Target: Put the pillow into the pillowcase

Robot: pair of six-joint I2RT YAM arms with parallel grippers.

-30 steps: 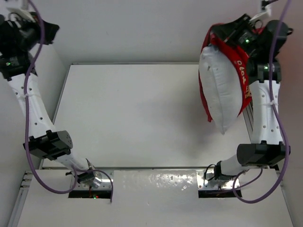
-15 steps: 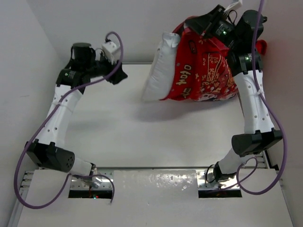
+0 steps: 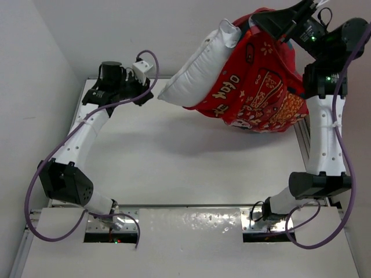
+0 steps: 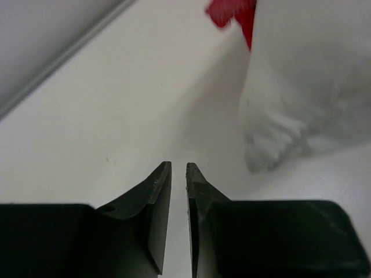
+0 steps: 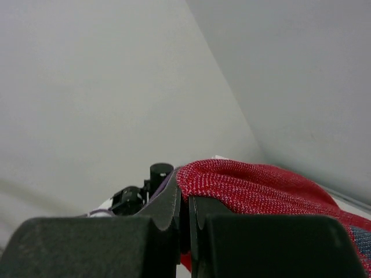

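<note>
My right gripper [image 5: 184,197] is clamped on the red pillowcase [image 3: 261,87], hoisted over the far right corner of the table [image 3: 174,168]. The white pillow [image 3: 200,75] juts out leftward, its free corner just right of my left gripper [image 4: 178,174], which is slightly open and empty.

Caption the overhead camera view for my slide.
Right gripper holds the red pillowcase aloft, white pillow sticking partway out; left gripper slightly open near its corner.

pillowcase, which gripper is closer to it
Right. The right gripper is clamped on the pillowcase fabric, holding it up; the left gripper sits slightly open beside the bare white end of the pillow.
</note>
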